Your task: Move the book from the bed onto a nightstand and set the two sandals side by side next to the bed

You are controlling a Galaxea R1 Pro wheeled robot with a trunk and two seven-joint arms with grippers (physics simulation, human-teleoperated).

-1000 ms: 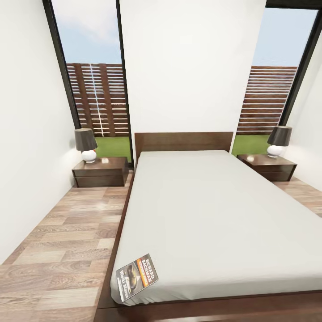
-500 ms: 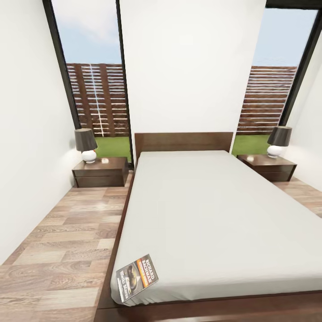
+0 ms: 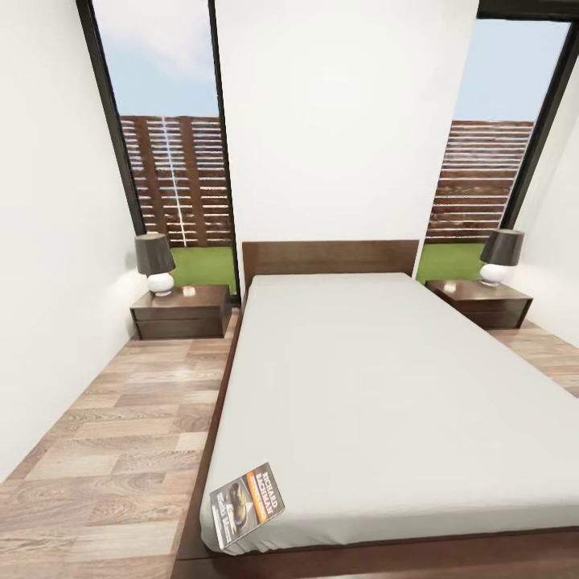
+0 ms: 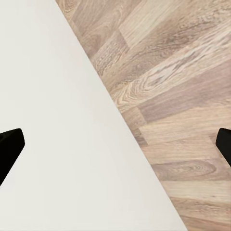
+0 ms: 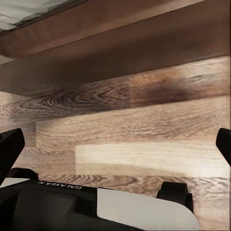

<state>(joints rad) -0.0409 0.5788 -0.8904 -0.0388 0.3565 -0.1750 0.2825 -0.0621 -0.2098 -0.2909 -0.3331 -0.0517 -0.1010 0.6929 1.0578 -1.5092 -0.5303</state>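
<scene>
The book (image 3: 247, 504) lies flat on the near left corner of the bed (image 3: 386, 386), right at the mattress edge, with its cover facing up and its orange band and white lettering visible in the head view. The bed stands with its headboard (image 3: 330, 257) against the white far wall, between two tall black-framed windows that show a slatted brown fence and grass. One nightstand (image 3: 181, 310) stands at the left of the headboard and carries a lamp (image 3: 155, 261) with a dark shade and a white base; a second nightstand (image 3: 480, 301) at the right carries a matching lamp (image 3: 500, 255). Both nightstands are well apart from the book, at the opposite end of the bed. Wood-plank floor (image 3: 121, 434) runs along the left side of the bed. In the left wrist view, the left gripper (image 4: 115, 149) has its two dark fingertips (image 4: 9, 147) spread to the opposite edges of the picture, with nothing between them; beneath it lie a plain white surface and wood floor. In the right wrist view, the right gripper (image 5: 115, 144) is likewise spread wide and empty, above floor planks beside the dark wooden bed frame (image 5: 110, 43). How close either gripper is to the book cannot be told.
</scene>
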